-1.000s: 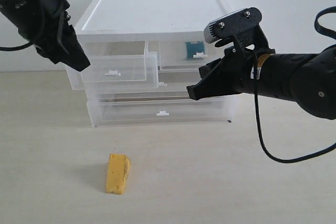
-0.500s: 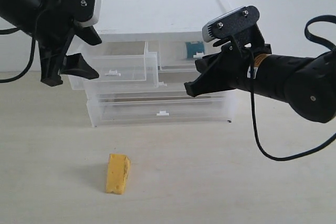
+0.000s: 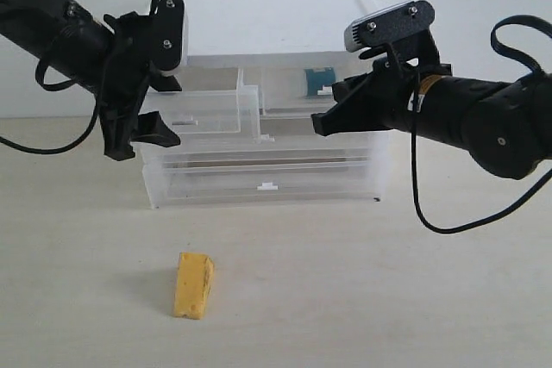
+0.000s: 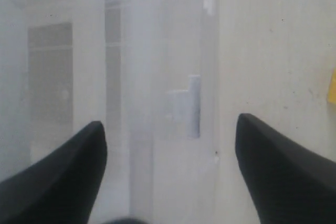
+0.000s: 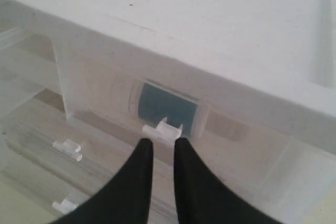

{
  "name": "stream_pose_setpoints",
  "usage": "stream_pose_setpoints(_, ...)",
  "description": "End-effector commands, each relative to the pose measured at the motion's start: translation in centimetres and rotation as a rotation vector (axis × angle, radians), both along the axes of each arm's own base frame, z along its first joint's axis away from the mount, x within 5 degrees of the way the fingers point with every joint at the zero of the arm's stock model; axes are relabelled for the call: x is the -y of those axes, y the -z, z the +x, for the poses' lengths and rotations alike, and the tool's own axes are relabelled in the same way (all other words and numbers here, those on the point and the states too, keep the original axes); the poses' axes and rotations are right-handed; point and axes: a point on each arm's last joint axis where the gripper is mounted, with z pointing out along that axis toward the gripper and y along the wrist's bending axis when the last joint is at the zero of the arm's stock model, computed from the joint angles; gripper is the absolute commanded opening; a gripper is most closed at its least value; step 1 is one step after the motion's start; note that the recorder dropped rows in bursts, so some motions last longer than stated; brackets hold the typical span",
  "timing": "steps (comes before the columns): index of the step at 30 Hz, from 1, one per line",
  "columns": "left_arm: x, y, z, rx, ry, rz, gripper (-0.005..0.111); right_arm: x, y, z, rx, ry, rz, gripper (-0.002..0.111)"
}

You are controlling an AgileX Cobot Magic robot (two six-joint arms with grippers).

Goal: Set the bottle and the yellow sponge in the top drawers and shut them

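Table (image 3: 362, 299): pale, cabinet (image 3: 259, 23) at the back.
Left gripper (image 4: 169, 124): jaws wide, empty, at the pulled-out left top drawer (image 3: 211, 114).
Right gripper (image 5: 164, 142): jaws nearly together, tips at the tab of the right top drawer (image 3: 285, 92).
Bottle (image 3: 321, 80): inside that drawer.
Yellow sponge (image 3: 193, 285): on the table, out front.

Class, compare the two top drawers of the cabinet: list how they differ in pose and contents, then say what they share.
The left top drawer stands pulled farther out of the cabinet than the right top drawer. The left top drawer looks empty, while the right top drawer holds the bottle. Both are translucent and half the cabinet's width.
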Motion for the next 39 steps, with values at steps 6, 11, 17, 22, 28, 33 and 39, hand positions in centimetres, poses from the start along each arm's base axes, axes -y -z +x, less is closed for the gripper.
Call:
stream_pose_setpoints(6,-0.1,0.2,-0.5,-0.054,0.005,-0.005,0.008,0.1,-0.4,0.2,0.026,0.002,0.018,0.012)
stream_pose_setpoints(11,-0.2,-0.4,-0.9,-0.054,0.011,-0.007,0.004,0.1,-0.4,0.1,0.023,0.002,0.017,0.012)
stream_pose_setpoints(17,-0.5,-2.1,-2.2,-0.060,0.028,-0.013,0.004,0.1,-0.4,0.1,0.022,0.003,0.019,0.012)
stream_pose_setpoints(22,-0.1,-2.5,-2.7,-0.098,0.027,-0.075,0.004,0.1,-0.3,0.1,0.014,0.004,0.017,0.012)
stream_pose_setpoints(28,-0.1,-2.5,-2.6,-0.086,0.022,-0.079,0.007,0.1,-0.3,0.1,0.012,0.005,0.015,0.012)
stream_pose_setpoints(33,-0.1,-2.7,-2.3,-0.042,0.024,-0.072,0.056,0.1,-0.3,0.1,0.012,0.005,0.015,0.012)
stream_pose_setpoints(39,-0.3,-3.7,-2.3,0.005,-0.018,-0.106,0.071,0.1,-0.3,0.1,0.010,0.005,0.014,0.012)
